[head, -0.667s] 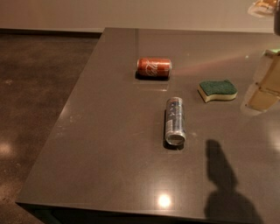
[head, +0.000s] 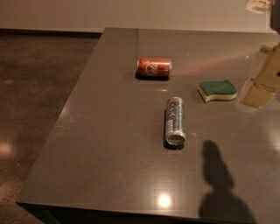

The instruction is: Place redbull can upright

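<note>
The redbull can [head: 175, 121] is a slim silver and blue can lying on its side near the middle of the dark table [head: 109, 131], with its silver top toward the front edge. My gripper [head: 261, 5] shows as a large tan finger at the right, with a dark and pale part above it, high above the table and far from the can. Nothing is seen held in it.
A red-orange cola can [head: 153, 68] lies on its side behind the redbull can. A green and yellow sponge [head: 217, 90] lies to the right. The tan shape [head: 264, 81] at the right edge of the view is my gripper, above the table. An arm shadow [head: 218, 175] falls at the front right. The floor is to the left.
</note>
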Controlling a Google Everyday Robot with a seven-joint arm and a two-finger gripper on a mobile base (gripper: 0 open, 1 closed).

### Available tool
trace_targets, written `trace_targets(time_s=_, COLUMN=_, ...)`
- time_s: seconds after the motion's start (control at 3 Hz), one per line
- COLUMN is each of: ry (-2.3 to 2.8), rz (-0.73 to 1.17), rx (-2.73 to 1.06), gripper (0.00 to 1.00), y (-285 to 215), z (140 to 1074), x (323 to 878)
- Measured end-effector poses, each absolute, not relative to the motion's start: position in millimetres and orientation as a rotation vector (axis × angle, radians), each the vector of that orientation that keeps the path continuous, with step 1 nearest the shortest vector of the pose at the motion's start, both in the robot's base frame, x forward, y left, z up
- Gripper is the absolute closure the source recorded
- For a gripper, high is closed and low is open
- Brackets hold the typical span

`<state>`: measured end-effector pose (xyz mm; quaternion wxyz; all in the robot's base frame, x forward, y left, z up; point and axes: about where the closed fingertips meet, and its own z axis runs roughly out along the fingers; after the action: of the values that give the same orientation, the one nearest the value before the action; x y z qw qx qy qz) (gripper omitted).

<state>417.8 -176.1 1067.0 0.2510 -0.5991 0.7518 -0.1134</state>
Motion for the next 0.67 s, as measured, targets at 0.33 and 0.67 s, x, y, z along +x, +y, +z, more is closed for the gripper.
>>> trace_targets(time_s=0.33, ry=2.101, rz=-0.306, rx=-1.616, gripper=0.0, y=-155, z=1063, x=425)
trace_targets(time_s=0.67, ry=2.222, rz=-0.287, rx=-1.536, gripper=0.0, y=-132, z=1054, x=434)
